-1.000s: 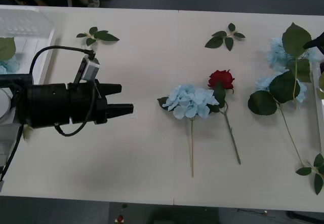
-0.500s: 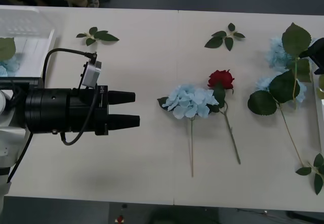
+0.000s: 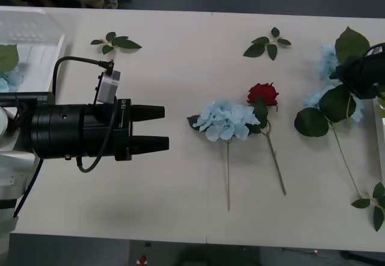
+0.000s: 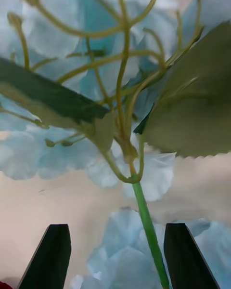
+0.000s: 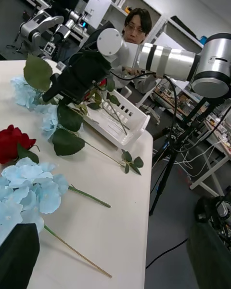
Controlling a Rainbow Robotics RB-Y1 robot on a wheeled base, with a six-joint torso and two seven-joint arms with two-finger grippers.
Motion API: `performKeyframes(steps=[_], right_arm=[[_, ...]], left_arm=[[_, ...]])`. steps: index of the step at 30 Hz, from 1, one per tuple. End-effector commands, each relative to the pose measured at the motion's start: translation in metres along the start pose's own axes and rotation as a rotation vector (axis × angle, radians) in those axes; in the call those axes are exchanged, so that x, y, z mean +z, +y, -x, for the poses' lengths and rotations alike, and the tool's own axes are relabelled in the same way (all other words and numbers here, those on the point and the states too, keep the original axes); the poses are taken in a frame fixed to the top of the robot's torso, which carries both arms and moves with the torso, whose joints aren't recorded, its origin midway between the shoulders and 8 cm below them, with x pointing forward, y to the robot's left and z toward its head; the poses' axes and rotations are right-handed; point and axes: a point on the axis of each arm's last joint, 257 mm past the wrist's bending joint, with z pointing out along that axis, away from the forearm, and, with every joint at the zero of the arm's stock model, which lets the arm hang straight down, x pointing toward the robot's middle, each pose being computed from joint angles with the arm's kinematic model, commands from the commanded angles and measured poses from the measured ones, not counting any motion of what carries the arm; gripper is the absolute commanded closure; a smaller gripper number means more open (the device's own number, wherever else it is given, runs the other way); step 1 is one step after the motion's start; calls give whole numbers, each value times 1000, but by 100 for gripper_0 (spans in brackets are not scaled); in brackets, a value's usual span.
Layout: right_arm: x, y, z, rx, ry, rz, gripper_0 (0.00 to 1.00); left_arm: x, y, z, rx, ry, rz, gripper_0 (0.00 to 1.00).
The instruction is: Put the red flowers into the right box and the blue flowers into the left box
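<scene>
left gripper (image 3: 161, 127) jaws apart, table centre | right gripper (image 4: 115, 257) jaws apart around blue flowers (image 3: 337, 79) stem

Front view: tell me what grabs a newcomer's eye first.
The big black left end effector juts in from the left, fingers apart, aimed at a blue flower and a red flower lying mid-table. At the right edge, the right end effector hovers open over more blue flowers, a green stem between its fingers.
</scene>
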Motion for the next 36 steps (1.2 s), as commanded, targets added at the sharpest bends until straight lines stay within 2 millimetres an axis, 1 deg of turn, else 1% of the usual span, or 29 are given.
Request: performKeyframes(steps=[1, 4, 5, 7, 13, 16, 20, 22, 26, 31, 32, 34, 36], right_arm=[[-4, 7, 10, 30, -22, 9, 66], [-4, 6, 9, 22, -22, 4, 85], [-4, 6, 9, 21, -23, 3, 94], [-4, 5, 10, 20, -23, 2, 100], [-4, 5, 11, 20, -28, 1, 100], [-7, 4, 17, 22, -40, 6, 100], [-16, 9, 27, 51, -49, 44, 100], [-24, 12, 34, 54, -46, 74, 100], [-43, 20, 44, -11, -33, 137, 100], [-78, 38, 52, -112, 4, 256, 100], [-83, 38, 54, -129, 4, 267, 100], [-99, 45, 55, -228, 12, 313, 100], [-110, 46, 55, -317, 15, 341, 100]], left_arm=[[-4, -6, 10, 78, -1, -5, 11], [-4, -6, 10, 78, -1, -5, 11], [-4, -6, 10, 78, -1, -5, 11], [-4, -6, 10, 78, -1, -5, 11], [-4, -6, 10, 78, -1, -5, 10], [-4, -6, 10, 78, -1, -5, 11], [-4, -6, 10, 78, -1, -5, 11], [-4, -6, 10, 78, -1, -5, 11], [-4, -6, 10, 78, -1, -5, 11], [-4, -6, 10, 78, -1, -5, 11], [-4, -6, 10, 78, -1, -5, 11], [-4, -6, 10, 78, -1, -5, 11], [-4, -6, 10, 78, -1, -5, 11]])
